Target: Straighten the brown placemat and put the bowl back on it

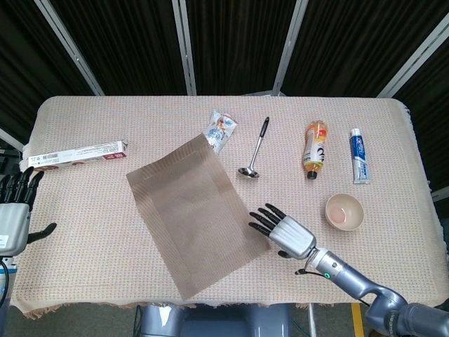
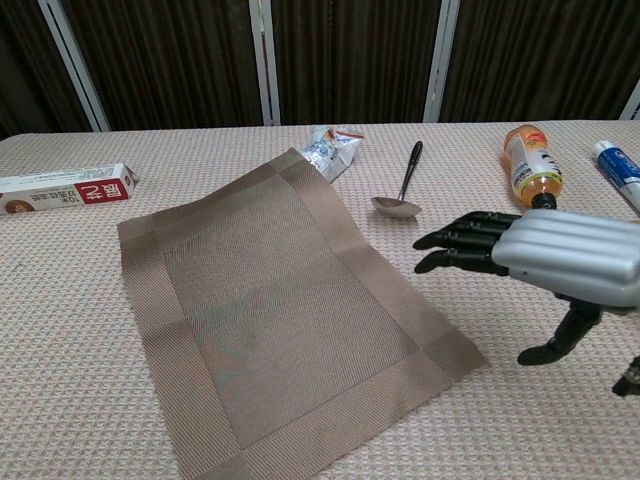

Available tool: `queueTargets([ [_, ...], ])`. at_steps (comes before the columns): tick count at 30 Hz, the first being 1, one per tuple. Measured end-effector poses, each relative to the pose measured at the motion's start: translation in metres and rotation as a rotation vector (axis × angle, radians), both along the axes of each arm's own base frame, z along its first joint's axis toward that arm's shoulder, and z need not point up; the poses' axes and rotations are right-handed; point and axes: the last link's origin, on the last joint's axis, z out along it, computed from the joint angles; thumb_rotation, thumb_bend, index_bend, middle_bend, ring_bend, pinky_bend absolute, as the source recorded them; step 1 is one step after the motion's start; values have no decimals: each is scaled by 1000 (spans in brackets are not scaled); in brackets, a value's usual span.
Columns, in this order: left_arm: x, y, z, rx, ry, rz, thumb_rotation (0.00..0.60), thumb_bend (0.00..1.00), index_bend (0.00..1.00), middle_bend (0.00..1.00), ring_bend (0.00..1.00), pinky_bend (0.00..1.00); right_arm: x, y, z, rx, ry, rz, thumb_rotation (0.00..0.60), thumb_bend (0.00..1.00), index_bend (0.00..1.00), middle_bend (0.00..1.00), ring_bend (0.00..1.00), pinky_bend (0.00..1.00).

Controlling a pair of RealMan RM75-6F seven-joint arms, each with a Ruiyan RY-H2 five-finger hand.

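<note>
In the head view the right robot hand (image 1: 284, 231) hovers open and empty at the skewed brown placemat's (image 1: 193, 214) right edge, the bowl (image 1: 344, 211) just to its right on bare bench (image 1: 84, 232). The left robot hand (image 1: 15, 210), fingers spread and empty, sits at the bench's far left edge. The chest view omits that hand and the bowl, but shows the right robot hand (image 2: 540, 255) raised off the cloth.

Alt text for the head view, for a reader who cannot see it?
A brown placemat lies askew on the table, the robot's open right hand at its right edge. The bowl sits off the mat, right of that hand; the left hand waits at the table's left edge.
</note>
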Motion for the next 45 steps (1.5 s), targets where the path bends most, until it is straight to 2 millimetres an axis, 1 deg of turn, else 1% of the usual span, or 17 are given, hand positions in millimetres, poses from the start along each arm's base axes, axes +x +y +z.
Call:
queueTargets([
  [2, -1, 1, 0, -5, -2, 2, 600, 0, 0, 0, 0, 0, -1, 0, -9, 8, 15, 10, 600, 13, 120, 0, 0, 0],
  [5, -3, 2, 0, -14, 0, 4, 600, 0, 0, 0, 0, 0, -3, 0, -17, 16, 30, 19, 600, 14, 123, 0, 0, 0],
  [13, -2, 2, -1, -22, -8, 0, 600, 0, 0, 0, 0, 0, -5, 1, -25, 18, 37, 29, 600, 12, 133, 0, 0, 0],
  [22, -2, 3, -6, -36, -6, 3, 600, 0, 0, 0, 0, 0, 4, -3, -32, 13, 19, 35, 600, 12, 139, 0, 0, 0],
  [33, -2, 4, -7, -45, -18, 6, 600, 0, 0, 0, 0, 0, 18, -5, -47, 10, 5, 37, 600, 15, 143, 0, 0, 0],
  [38, -2, 4, -6, -47, -21, 6, 600, 0, 0, 0, 0, 0, 24, -7, -51, 0, -19, 27, 600, 27, 148, 0, 0, 0],
  [42, -3, 4, -5, -45, -22, 6, 600, 0, 0, 0, 0, 0, 31, -11, -49, -11, -57, 6, 600, 77, 151, 0, 0, 0],
  [45, -2, 4, -5, -48, -25, 5, 600, 0, 0, 0, 0, 0, 36, -14, -48, -17, -82, -3, 600, 92, 158, 0, 0, 0],
])
